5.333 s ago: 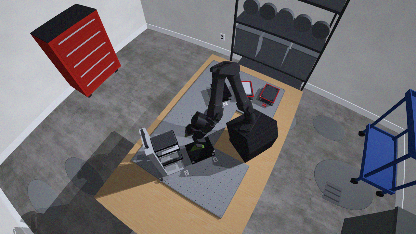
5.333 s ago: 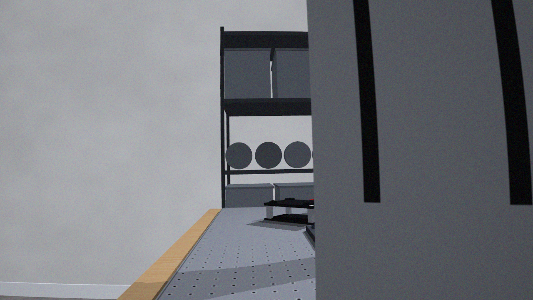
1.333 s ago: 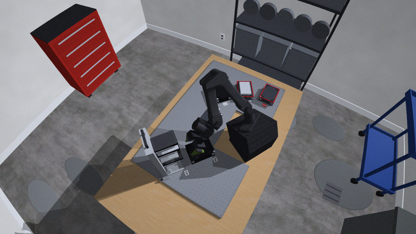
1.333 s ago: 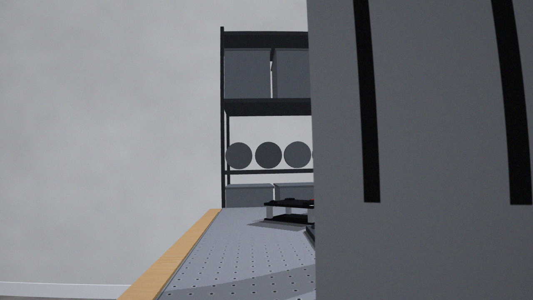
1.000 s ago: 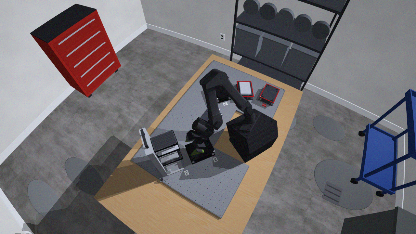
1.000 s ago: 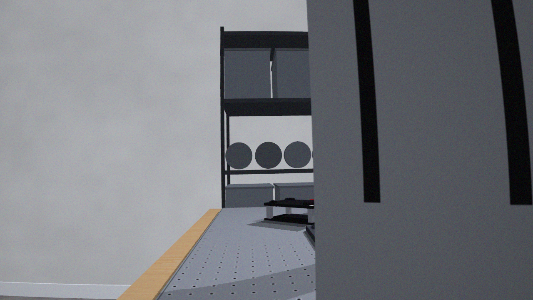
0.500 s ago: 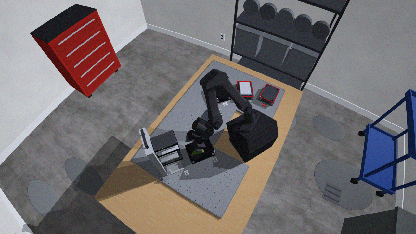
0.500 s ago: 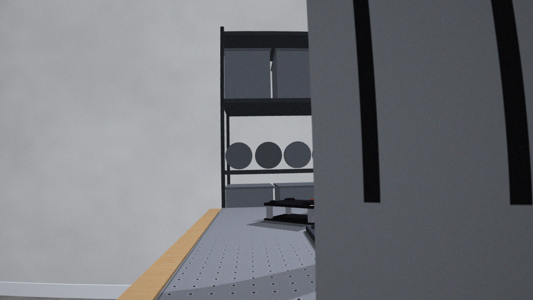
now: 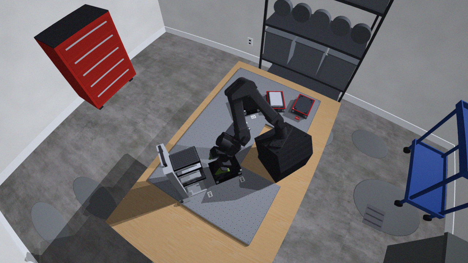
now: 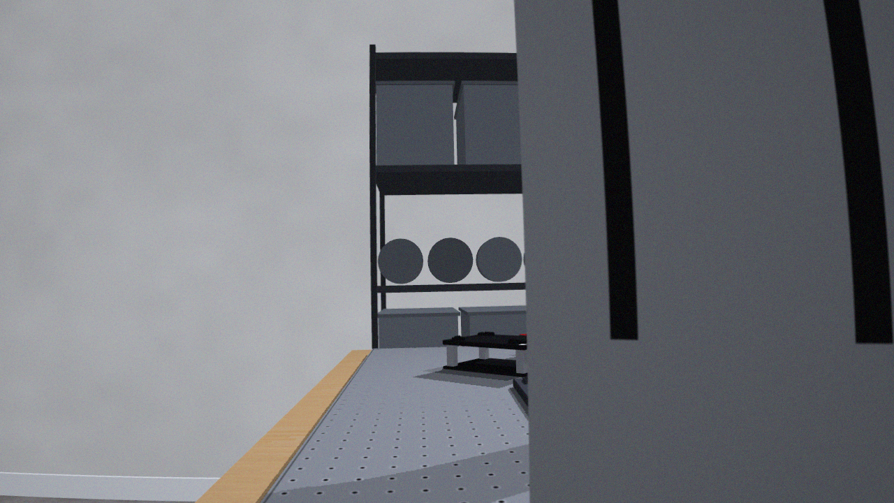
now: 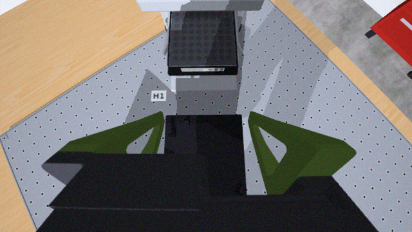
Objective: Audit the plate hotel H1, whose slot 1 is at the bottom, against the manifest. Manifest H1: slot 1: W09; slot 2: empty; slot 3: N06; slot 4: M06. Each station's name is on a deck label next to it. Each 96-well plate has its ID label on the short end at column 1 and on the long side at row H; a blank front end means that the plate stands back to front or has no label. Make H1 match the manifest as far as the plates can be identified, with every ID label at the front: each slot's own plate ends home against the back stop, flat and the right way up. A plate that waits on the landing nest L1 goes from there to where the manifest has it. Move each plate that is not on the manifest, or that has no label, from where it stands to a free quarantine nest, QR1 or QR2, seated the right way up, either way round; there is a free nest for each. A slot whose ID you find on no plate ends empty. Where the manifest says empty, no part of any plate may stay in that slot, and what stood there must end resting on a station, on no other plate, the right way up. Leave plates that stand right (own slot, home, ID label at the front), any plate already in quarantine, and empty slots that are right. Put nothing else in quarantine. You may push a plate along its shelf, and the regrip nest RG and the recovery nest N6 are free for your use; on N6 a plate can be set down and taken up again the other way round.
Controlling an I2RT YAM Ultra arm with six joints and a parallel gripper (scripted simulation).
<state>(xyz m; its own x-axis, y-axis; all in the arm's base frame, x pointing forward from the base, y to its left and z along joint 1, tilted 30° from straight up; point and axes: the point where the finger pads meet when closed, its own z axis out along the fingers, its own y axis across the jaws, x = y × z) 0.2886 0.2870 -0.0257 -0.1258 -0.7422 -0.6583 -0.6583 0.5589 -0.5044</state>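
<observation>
The plate hotel H1 [image 9: 183, 168] stands at the mat's front left; its deck label [image 11: 158, 95] shows in the wrist view. A dark 96-well plate [image 11: 203, 40] lies in its top slot with a white label strip [image 11: 202, 69] on the front end; the text is too small to read. Lower slots show pale fronts in the top view [image 9: 191, 176], contents unclear. My gripper [image 11: 206, 116] is open, its green fingers on either side of a black block [image 11: 204, 151] in front of the hotel, not touching it. I cannot tell whether the block is a bare nest or a plate on one.
Two red-rimmed quarantine nests stand at the back: one holds a white-topped plate [image 9: 275, 99], the other [image 9: 302, 105] shows a dark top. The arm's black base box [image 9: 283, 153] is to the right. In the exterior view a grey panel [image 10: 706, 250] blocks the right part of the view.
</observation>
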